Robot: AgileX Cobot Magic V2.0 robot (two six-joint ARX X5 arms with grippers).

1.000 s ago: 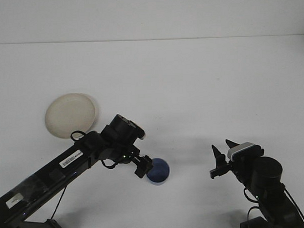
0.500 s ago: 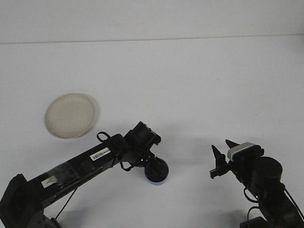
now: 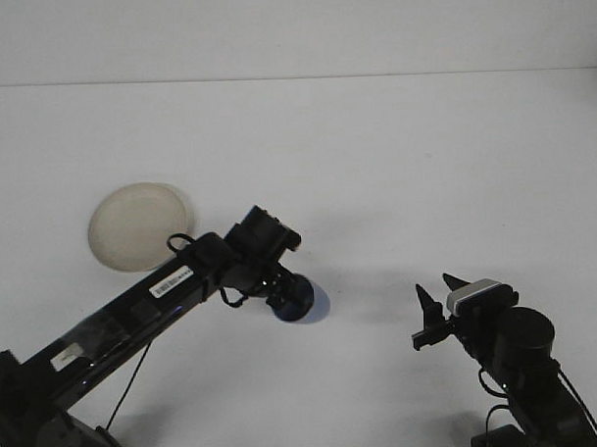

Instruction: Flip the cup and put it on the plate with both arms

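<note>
Front view. The blue cup [image 3: 299, 300] sits at the tip of the left gripper [image 3: 287, 300], near the middle of the white table [image 3: 394, 161] and toward its near edge; only a blue sliver of its body shows past the dark wrist hardware, with its shadow spread on the table beside it. The gripper appears closed around the cup, though the fingers themselves are hidden behind the wrist. The left arm [image 3: 135, 308] runs diagonally from the lower left corner up to this point. The cream plate [image 3: 132, 224] lies flat to the upper left, well apart from the cup, its near rim just overlapped by the arm. At lower right, the right gripper [image 3: 440, 303] stands idle, its two pointed fingers [image 3: 422, 300] spread apart and holding nothing.
</note>
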